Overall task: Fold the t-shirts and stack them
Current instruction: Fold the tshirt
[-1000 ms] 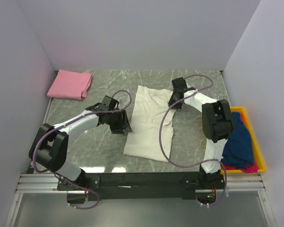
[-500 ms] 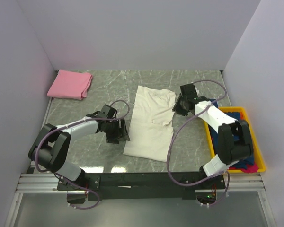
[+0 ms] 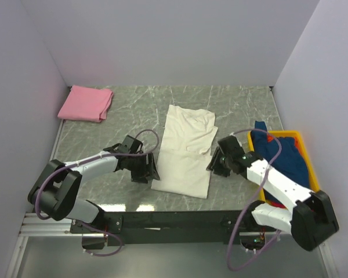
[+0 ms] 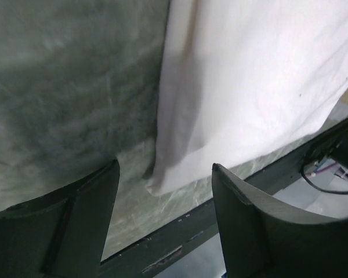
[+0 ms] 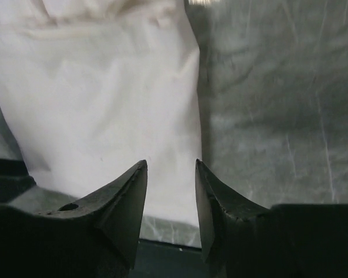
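Observation:
A cream-white t-shirt (image 3: 185, 152) lies flat mid-table, folded into a long narrow strip with its hem toward me. My left gripper (image 3: 150, 171) sits at its lower left corner. In the left wrist view that gripper (image 4: 165, 174) is open, and the shirt's corner (image 4: 162, 176) lies on the table between the fingers. My right gripper (image 3: 213, 164) is at the shirt's lower right edge. Seen from the right wrist, it (image 5: 171, 165) is open above the shirt's right border (image 5: 162, 116), gripping nothing. A folded pink t-shirt (image 3: 86, 103) rests at the back left. A dark blue t-shirt (image 3: 287, 157) fills the bin.
The yellow bin (image 3: 293, 134) stands at the right table edge, with blue cloth hanging over its back left corner. The table's front edge and its dark rail (image 4: 180, 231) run just below the shirt's hem. White walls enclose the back and both sides.
My right arm swung from the shirt's collar end down to its lower right edge, its jaws opening wider. The left gripper slid down the left edge to the lower corner.

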You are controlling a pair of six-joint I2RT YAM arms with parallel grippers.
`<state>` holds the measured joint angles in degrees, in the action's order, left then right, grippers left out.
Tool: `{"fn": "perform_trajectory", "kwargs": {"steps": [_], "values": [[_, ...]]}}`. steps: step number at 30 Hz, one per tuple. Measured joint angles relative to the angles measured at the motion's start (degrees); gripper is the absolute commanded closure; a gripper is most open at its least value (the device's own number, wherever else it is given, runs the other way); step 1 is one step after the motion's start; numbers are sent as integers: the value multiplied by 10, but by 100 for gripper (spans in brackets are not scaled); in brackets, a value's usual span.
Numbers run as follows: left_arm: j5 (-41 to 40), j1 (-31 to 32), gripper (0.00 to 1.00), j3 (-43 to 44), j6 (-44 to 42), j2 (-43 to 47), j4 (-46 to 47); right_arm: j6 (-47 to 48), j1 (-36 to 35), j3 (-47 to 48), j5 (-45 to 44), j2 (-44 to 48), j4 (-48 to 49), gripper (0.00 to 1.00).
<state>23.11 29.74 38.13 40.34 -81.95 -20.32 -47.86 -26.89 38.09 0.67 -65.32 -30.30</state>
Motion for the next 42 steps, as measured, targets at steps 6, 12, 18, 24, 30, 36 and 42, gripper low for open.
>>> {"fn": "perform_trajectory", "kwargs": {"steps": [6,12,18,24,30,36,42], "values": [[21,30,37,-29,23,13,19,-46,-35,-88,36,88,-35,51],[21,40,42,-45,45,24,22,-85,-77,-146,65,131,-38,48],[10,41,51,-45,50,24,16,-128,-91,-187,99,158,-20,48],[3,41,59,-45,50,20,14,-173,-94,-211,120,169,21,50],[1,41,68,-45,55,14,14,-207,-99,-231,125,181,42,53],[-1,41,85,-45,58,5,16,-225,-101,-240,131,165,70,66],[-2,41,99,-38,54,2,12,-227,-105,-242,125,141,92,100]]}}
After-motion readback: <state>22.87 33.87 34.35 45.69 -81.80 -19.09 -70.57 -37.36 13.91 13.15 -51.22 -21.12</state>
